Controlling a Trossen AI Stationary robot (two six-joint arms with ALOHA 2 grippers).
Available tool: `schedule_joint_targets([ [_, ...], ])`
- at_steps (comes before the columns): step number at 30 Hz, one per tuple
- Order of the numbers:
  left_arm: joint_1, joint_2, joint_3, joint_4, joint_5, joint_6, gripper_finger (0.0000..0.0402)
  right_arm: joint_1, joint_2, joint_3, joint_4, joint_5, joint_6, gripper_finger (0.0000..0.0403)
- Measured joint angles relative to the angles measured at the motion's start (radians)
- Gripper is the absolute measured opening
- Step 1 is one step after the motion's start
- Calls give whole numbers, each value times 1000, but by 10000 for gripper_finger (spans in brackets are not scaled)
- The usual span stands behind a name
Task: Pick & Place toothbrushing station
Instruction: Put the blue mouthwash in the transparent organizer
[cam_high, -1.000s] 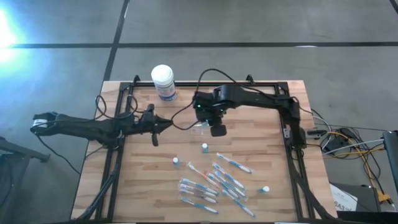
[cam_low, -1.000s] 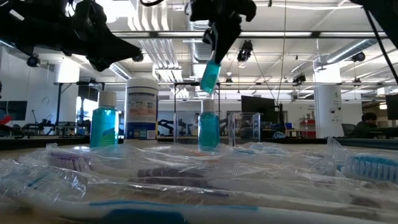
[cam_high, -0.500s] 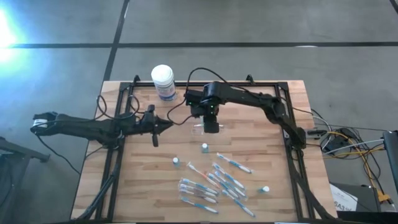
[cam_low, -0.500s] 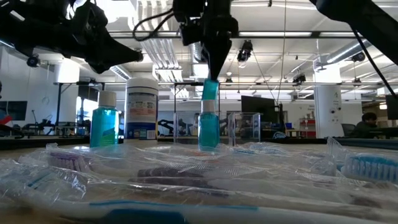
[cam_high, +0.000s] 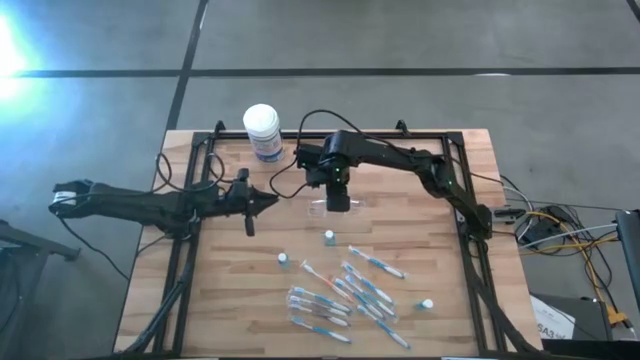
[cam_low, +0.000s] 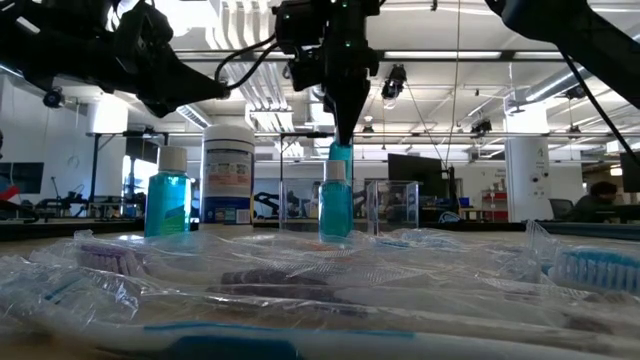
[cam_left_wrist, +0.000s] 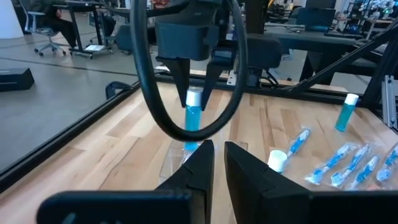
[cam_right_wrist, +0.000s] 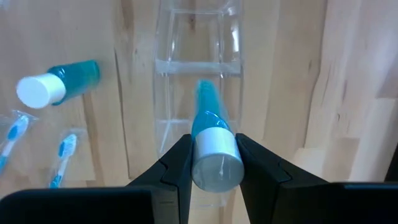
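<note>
My right gripper (cam_high: 338, 198) is shut on a small blue bottle with a white cap (cam_right_wrist: 211, 140), right above the clear plastic box (cam_right_wrist: 196, 74) that stands on the table in the middle (cam_high: 322, 208). The bottle's lower end points into the box's mouth. My left gripper (cam_high: 272, 199) hovers left of the box, shut and empty (cam_left_wrist: 219, 152). Several blue-and-white toothbrushes in wrappers (cam_high: 340, 295) lie flat at the near middle. Three more white-capped bottles stand on the table: one (cam_high: 328, 238), another (cam_high: 283, 260) and a third (cam_high: 427, 303). My right gripper pinches the bottle at its white cap (cam_right_wrist: 216, 163) between the two fingers (cam_right_wrist: 180, 162), coming from above and pointing down. The bottle hangs about upright, cap up, clear of the table (cam_left_wrist: 193, 115), its lower end at the box's open top.
A white-lidded tub with a blue label (cam_high: 262, 131) stands at the far left of the table. A black frame (cam_high: 470, 215) runs round the work area. A white-capped bottle stands between the box and the toothbrushes.
My right gripper has gone a little toward the table's left edge and down over the box, still shut on the bottle. The bottle, tilted a second ago, now hangs about upright and lower.
</note>
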Motion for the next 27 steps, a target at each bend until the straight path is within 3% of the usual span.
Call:
schedule_joint_targets([
  [27,0,0,0,-14,-2,4,35,-8,34,-107,64,0,-22,93],
])
